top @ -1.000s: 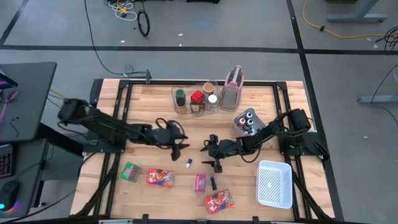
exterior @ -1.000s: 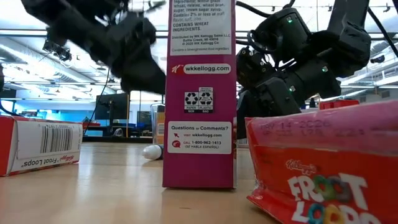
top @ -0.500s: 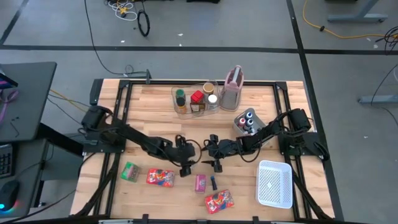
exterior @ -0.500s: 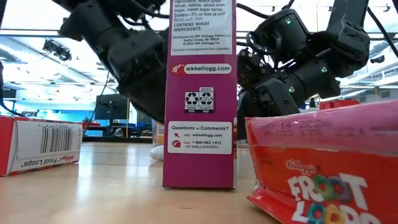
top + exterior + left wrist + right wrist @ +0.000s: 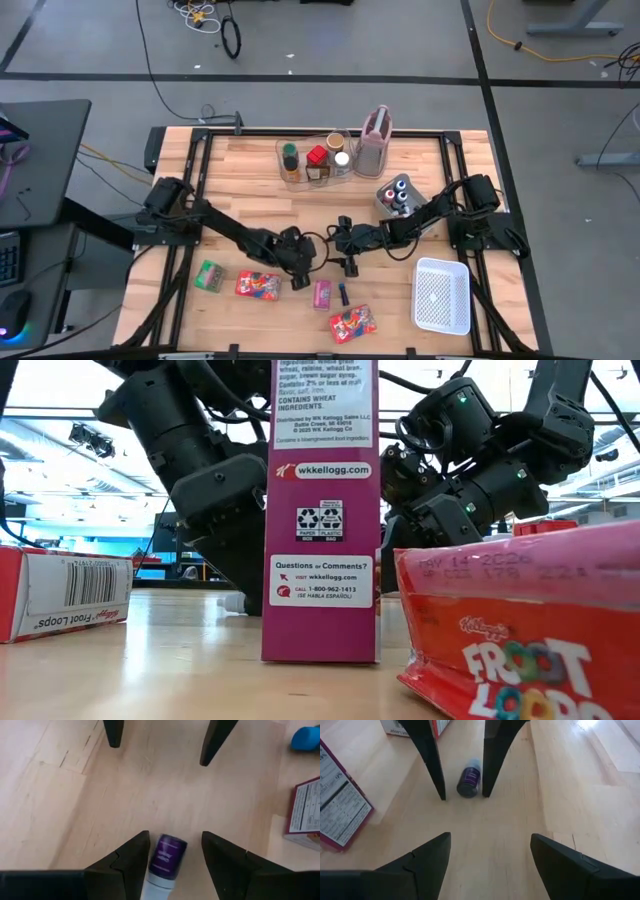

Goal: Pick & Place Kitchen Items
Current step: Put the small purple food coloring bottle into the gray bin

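Near the table's (image 5: 250, 170) front edge lie five packets: one green (image 5: 209, 275), two red (image 5: 257, 285), one pink (image 5: 322, 293) standing upright, and one blue-capped bottle (image 5: 342, 294). The left gripper (image 5: 172, 852) has its fingers apart around a purple-capped bottle (image 5: 167, 857) lying on the wood. The right gripper (image 5: 487, 847) is spread open, holding nothing, facing it near the table's middle. About four jars and bottles stand in the clear bin (image 5: 283, 147) at the back edge. The floor around is grey with cables.

Grey concrete floor (image 5: 330, 60) fills upper frame, dark seams crossing it. Black cable loop (image 5: 232, 38) upper left; yellow cable (image 5: 540, 40) upper right. Dark desk (image 5: 40, 150) at left edge.
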Robot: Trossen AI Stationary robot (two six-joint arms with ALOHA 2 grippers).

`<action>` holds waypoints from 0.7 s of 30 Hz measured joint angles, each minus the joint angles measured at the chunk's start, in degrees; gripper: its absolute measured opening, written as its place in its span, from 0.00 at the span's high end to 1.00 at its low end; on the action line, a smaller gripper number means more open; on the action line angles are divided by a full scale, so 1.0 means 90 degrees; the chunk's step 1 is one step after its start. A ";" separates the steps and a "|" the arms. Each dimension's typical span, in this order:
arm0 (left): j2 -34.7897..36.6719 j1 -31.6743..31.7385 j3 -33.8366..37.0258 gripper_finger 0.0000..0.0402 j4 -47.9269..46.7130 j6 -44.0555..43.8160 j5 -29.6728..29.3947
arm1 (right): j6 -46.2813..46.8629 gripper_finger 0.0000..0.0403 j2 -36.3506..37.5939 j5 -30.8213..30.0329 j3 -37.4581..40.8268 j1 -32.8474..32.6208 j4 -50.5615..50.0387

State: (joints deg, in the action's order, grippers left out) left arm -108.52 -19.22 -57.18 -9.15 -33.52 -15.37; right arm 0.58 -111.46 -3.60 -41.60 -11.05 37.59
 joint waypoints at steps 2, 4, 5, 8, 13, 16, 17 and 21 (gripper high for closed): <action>0.0020 -0.0006 0.0001 0.53 -0.0044 0.0044 -0.0106 | -0.0003 0.30 0.0000 0.0000 0.0000 0.0000 -0.0011; 0.0020 -0.0004 -0.0004 0.55 -0.0026 0.0160 -0.0132 | -0.0022 0.30 0.0000 0.0000 0.0002 0.0000 -0.0004; 0.0023 -0.0002 -0.0004 0.58 -0.0011 0.0249 -0.0132 | -0.0024 0.30 0.0000 -0.0002 0.0000 0.0000 -0.0006; 0.0023 0.0002 0.0001 0.66 -0.0026 0.0343 -0.0189 | -0.0003 0.30 0.0000 -0.0002 0.0000 0.0000 0.0003; 0.0020 0.0020 -0.0008 0.79 0.0006 0.0488 -0.0217 | 0.0047 0.30 0.0135 -0.0002 0.0005 0.0000 0.0084; -0.0003 0.0029 -0.0153 0.81 -0.0064 0.0527 -0.0286 | -0.0149 0.30 0.0292 -0.0007 0.0005 0.0000 0.0086; -0.0004 0.0027 -0.0221 0.80 -0.0116 0.0631 -0.0316 | -0.0241 0.30 0.0328 -0.0008 0.0005 0.0000 0.0077; 0.0016 0.0051 -0.0669 0.75 -0.0193 0.1371 -0.0439 | -0.0294 0.30 0.0531 -0.0022 0.0005 0.0000 -0.0046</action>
State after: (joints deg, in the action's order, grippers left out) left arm -108.37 -18.76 -63.20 -10.89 -21.18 -19.32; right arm -2.07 -106.68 -3.80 -41.56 -11.05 37.18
